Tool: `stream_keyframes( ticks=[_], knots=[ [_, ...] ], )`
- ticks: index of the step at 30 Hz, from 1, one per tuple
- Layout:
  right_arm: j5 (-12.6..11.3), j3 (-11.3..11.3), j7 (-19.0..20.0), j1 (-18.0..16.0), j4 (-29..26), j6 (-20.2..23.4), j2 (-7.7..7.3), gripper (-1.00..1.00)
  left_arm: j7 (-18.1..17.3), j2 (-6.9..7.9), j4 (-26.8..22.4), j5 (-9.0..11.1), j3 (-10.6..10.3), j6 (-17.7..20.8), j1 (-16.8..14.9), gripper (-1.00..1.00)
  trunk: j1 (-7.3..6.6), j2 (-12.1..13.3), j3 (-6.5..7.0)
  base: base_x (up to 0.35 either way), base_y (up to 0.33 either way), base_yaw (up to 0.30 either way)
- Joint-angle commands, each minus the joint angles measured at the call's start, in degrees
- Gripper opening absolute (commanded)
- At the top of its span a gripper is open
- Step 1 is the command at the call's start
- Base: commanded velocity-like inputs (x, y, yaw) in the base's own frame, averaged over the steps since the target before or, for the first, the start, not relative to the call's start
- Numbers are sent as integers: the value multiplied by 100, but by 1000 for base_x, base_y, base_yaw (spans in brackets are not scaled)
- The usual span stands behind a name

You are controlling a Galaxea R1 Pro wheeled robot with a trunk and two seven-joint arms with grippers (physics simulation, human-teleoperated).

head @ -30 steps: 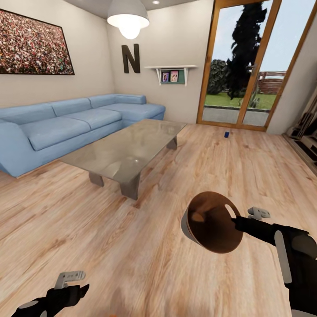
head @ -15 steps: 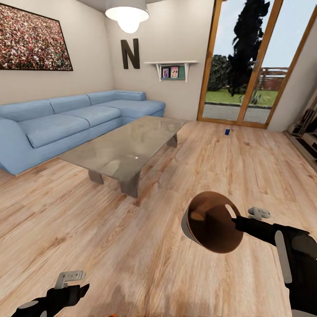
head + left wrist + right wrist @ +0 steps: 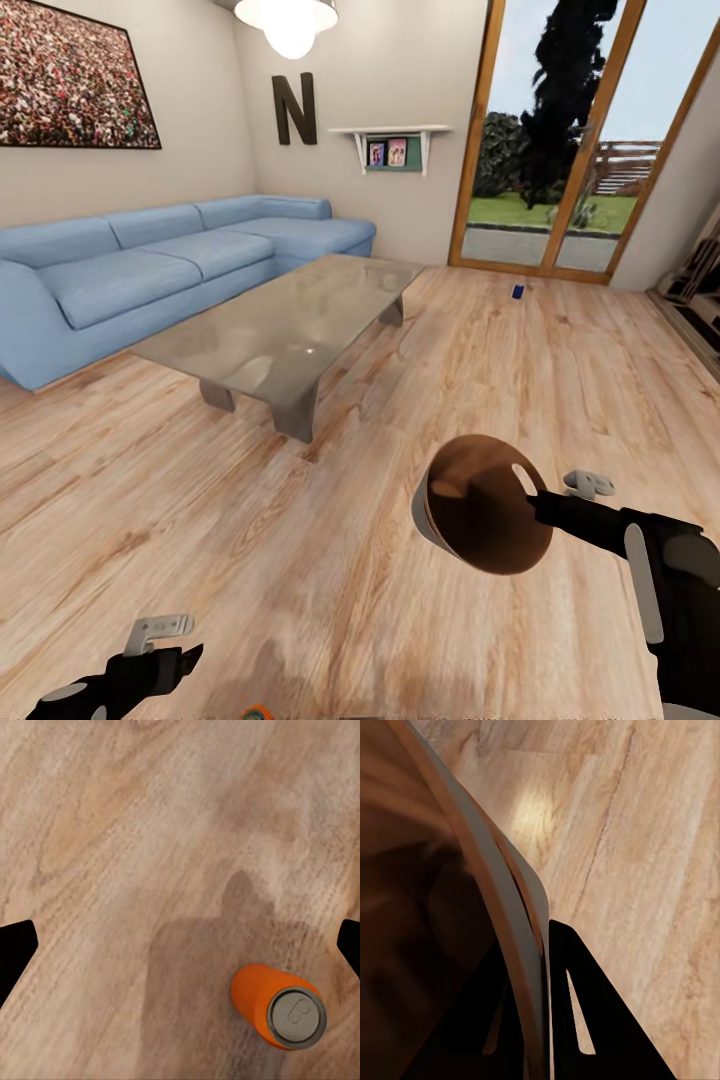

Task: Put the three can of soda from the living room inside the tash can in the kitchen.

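Tash can point(image 3: 487, 505): we hold it by the rim in our right gripper point(image 3: 540, 503), clamped on the wall, mouth tipped toward us; interior contents unclear.
Change: our view has tilted down; sofa point(image 3: 150, 265) and low table point(image 3: 290, 325) sit slightly higher in view, and an orange can point(image 3: 257, 713) edges in at the near floor.
Blue can point(image 3: 517, 291): far, on floor by glass doors.
Left gripper point(image 3: 160, 640): jaws spread, above the orange can.

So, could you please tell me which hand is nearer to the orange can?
Left. The left hand hangs just above the orange can on the floor; the right hand is farther off, gripping the tash can.
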Motion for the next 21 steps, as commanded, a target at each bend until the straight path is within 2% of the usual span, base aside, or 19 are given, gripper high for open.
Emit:
stream_keyframes(
  ticks=[1, 21],
  knots=[
    [-202, 0, 25, -2, -2, 33, 0, -100, 0, 1, 0, 0, 0, -3, 0, 100, -1, -1, -9, 0, 0, 0],
    [-204, 9, 26, -4, -2, 33, -19, -100, -3, 4, -8, 7, 0, -8, 1, 100, -1, -1, -199, 0, 0, 0]
  ],
)
